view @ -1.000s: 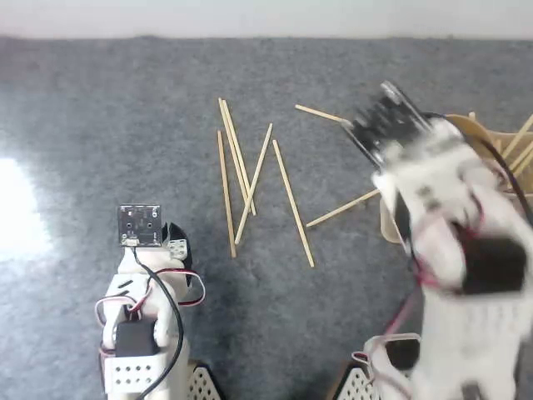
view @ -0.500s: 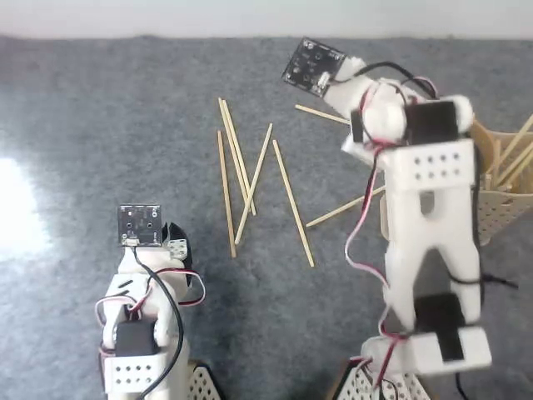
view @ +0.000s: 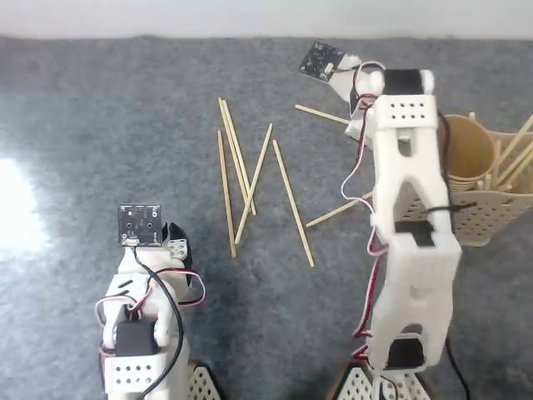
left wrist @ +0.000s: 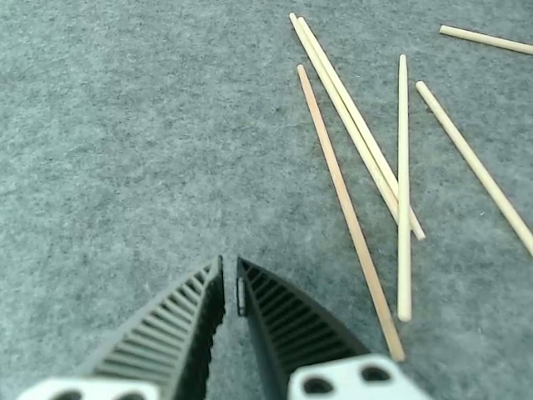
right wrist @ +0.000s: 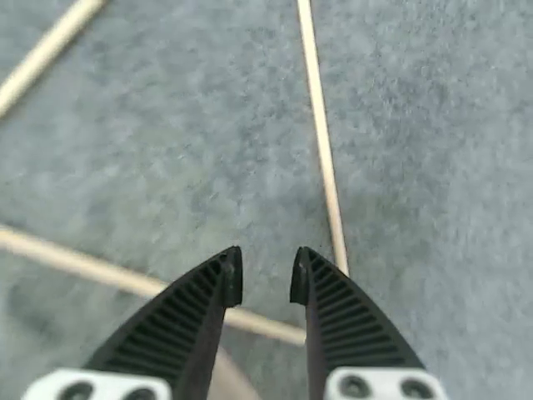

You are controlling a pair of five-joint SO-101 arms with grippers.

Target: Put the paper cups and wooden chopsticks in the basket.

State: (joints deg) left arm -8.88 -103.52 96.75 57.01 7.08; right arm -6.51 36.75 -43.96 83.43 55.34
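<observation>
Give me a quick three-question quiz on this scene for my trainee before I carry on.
1. How many chopsticks lie in sight on the grey mat in the high view?
2. Where is the paper cup? A) lying on the mat B) in the basket C) tipped among the loose sticks
3. True or false: the left gripper grips nothing.
Key: 1 seven; 2 B; 3 true.
</observation>
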